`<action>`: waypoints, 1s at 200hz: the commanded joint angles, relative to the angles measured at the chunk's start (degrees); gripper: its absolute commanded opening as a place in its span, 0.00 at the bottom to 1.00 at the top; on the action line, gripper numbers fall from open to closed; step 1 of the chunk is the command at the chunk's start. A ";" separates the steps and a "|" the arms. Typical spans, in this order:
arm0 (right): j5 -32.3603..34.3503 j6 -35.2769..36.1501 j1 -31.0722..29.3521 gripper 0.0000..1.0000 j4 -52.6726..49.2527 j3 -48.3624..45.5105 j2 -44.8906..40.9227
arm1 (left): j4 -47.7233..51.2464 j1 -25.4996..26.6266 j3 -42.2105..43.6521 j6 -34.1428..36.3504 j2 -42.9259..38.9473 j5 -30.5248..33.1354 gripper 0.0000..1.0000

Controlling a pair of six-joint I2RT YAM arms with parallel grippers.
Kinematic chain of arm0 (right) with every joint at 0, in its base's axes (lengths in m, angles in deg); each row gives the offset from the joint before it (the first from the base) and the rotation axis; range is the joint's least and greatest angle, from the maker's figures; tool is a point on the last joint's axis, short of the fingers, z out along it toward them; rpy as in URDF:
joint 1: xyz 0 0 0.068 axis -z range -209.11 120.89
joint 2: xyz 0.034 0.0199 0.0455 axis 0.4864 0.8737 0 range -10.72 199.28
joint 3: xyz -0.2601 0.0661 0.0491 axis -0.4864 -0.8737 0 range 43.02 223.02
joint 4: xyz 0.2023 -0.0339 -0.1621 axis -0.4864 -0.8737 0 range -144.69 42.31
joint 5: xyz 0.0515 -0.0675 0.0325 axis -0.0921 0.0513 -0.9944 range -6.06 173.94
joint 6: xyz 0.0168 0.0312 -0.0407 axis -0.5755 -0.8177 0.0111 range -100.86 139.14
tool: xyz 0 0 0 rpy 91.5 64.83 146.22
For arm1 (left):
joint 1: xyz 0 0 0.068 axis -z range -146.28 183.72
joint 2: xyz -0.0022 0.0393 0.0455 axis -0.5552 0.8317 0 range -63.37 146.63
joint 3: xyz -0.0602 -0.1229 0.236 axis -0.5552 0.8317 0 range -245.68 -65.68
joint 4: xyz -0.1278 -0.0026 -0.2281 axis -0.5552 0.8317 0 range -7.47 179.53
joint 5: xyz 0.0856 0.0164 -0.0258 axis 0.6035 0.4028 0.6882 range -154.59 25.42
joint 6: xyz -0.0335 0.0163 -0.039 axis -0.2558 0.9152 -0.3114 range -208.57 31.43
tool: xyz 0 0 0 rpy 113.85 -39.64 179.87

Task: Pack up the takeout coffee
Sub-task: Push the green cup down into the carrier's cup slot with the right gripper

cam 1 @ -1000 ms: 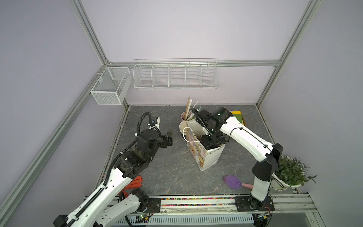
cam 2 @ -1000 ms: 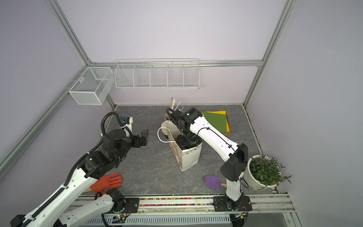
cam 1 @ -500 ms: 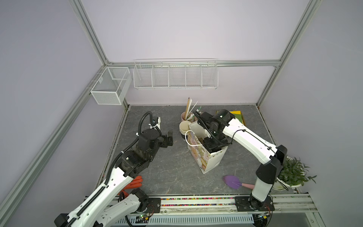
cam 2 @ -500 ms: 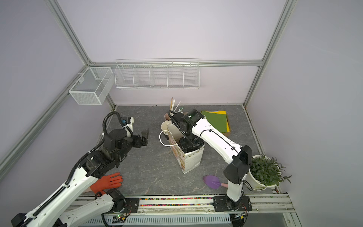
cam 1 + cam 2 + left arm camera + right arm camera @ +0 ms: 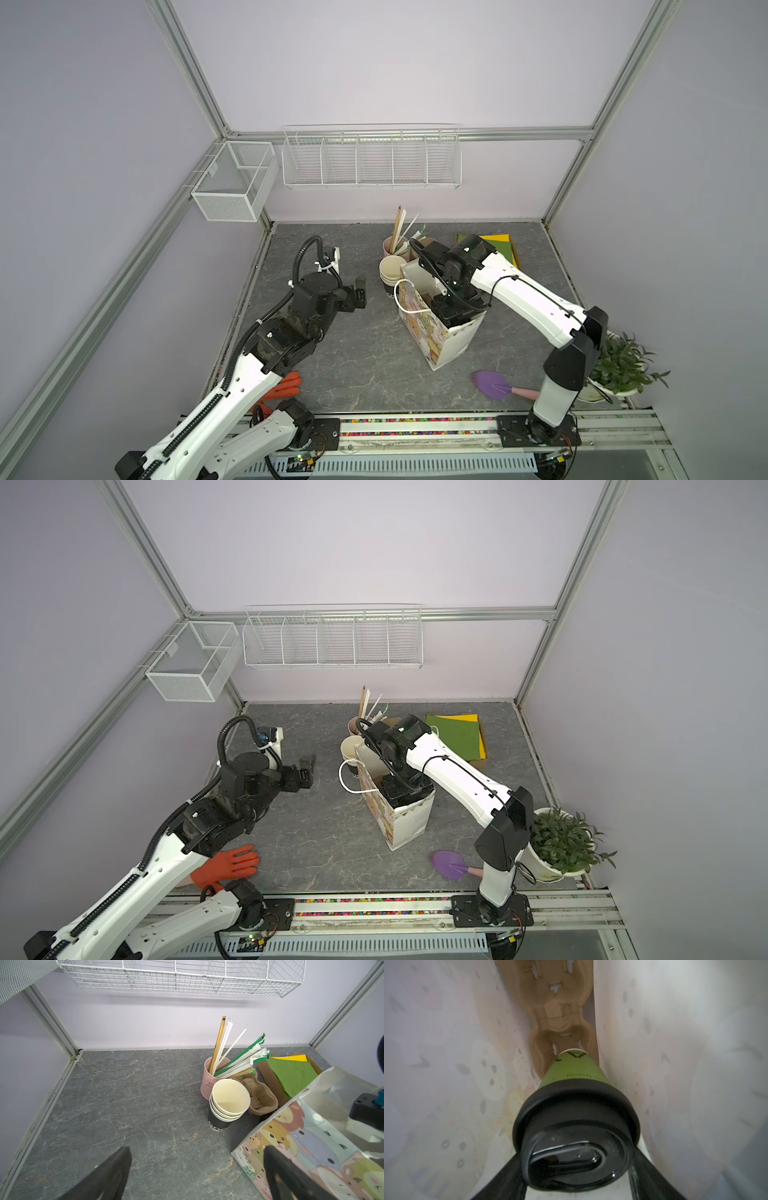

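Grey surface [image 5: 353, 374]. The left arm [image 5: 249, 374] hangs over the left half, with the left jaws spread wide, empty and aimed toward the bag. The right arm [image 5: 528, 299] comes from the front right corner and dips into the open mouth of the cartoon-print paper bag [image 5: 432, 340], which stands near the surface's centre. Potted plant [image 5: 619, 365] at the front right corner, green sheets [image 5: 455, 733] at the back right, orange glove [image 5: 228, 866] at the front left. A stack of cups [image 5: 390, 270] sits just beside the bag on its back-edge side. The coffee cup [image 5: 575, 1072] is inside the bag and hidden in both top views. The right wrist view shows it lid-up, with the right jaws pinching it at the black lid [image 5: 577, 1109], one finger each side. Its base is down at a pocket of the brown pulp tray [image 5: 562, 1007] on the bag floor; can't tell if it's seated.
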 commanded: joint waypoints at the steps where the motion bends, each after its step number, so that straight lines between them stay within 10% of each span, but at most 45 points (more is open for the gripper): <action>1: -1.19 -0.83 -0.46 0.70 0.22 -1.19 -2.15 | 0.50 -0.30 0.44 0.53 -0.03 0.07 0.99; 200: -1.70 -0.87 -0.35 0.70 7.24 -8.22 -4.56 | 0.50 -0.28 0.46 0.67 0.96 0.07 0.99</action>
